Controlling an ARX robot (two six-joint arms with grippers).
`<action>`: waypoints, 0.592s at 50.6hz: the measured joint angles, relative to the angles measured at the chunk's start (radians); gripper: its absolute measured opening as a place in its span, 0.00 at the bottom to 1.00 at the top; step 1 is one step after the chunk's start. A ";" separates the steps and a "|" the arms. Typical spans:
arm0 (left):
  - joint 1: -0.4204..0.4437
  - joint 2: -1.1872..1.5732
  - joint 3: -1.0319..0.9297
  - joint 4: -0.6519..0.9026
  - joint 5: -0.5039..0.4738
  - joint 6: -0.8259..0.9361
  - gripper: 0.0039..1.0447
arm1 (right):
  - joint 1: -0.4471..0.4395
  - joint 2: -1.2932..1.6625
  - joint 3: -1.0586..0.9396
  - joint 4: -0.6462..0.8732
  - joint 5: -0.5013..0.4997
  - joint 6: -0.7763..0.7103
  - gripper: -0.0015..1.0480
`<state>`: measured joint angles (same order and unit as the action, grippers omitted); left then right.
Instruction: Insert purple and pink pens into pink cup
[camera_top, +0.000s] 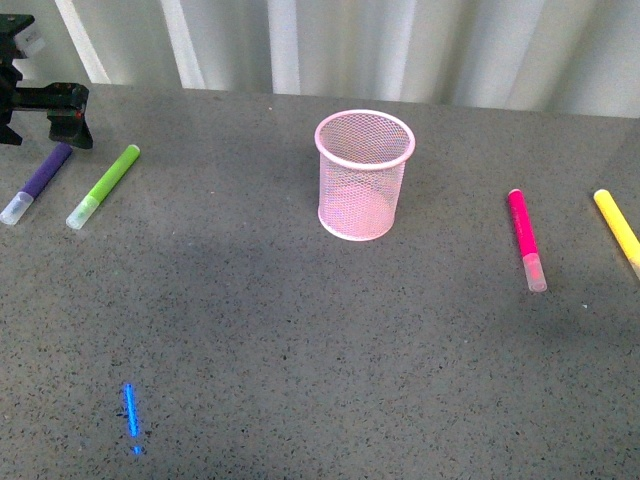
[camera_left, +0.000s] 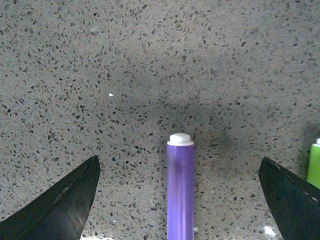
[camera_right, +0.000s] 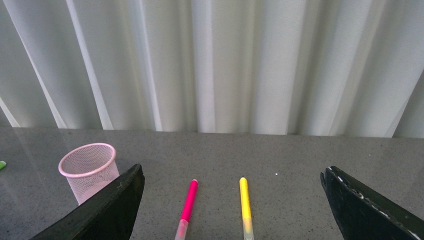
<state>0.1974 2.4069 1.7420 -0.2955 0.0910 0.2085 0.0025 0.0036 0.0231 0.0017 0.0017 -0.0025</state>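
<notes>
The pink cup (camera_top: 365, 174) stands upright at the table's middle back, empty as far as its mesh shows. The purple pen (camera_top: 37, 181) lies at the far left, and my left gripper (camera_top: 45, 112) hangs open just above its far end. In the left wrist view the purple pen (camera_left: 180, 192) lies centred between the two wide-apart fingers (camera_left: 65, 205), untouched. The pink pen (camera_top: 525, 238) lies on the right side. My right gripper (camera_right: 232, 210) is open, raised well back from the pink pen (camera_right: 187, 206) and the pink cup (camera_right: 89, 170).
A lime-green marker (camera_top: 104, 185) lies just right of the purple pen, its tip showing in the left wrist view (camera_left: 314, 165). A yellow marker (camera_top: 618, 228) lies right of the pink pen. White curtains (camera_top: 400, 45) close off the back edge. A blue light mark (camera_top: 131, 412) sits near the front.
</notes>
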 joint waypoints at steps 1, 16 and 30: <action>0.000 0.005 0.005 -0.002 -0.004 0.001 0.94 | 0.000 0.000 0.000 0.000 0.000 0.000 0.93; 0.010 0.070 0.088 -0.043 -0.014 0.024 0.94 | 0.000 0.000 0.000 0.000 0.000 0.000 0.93; 0.016 0.099 0.132 -0.065 -0.028 0.045 0.94 | 0.000 0.000 0.000 0.000 0.000 0.000 0.93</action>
<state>0.2131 2.5061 1.8736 -0.3603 0.0628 0.2531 0.0025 0.0036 0.0231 0.0017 0.0017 -0.0025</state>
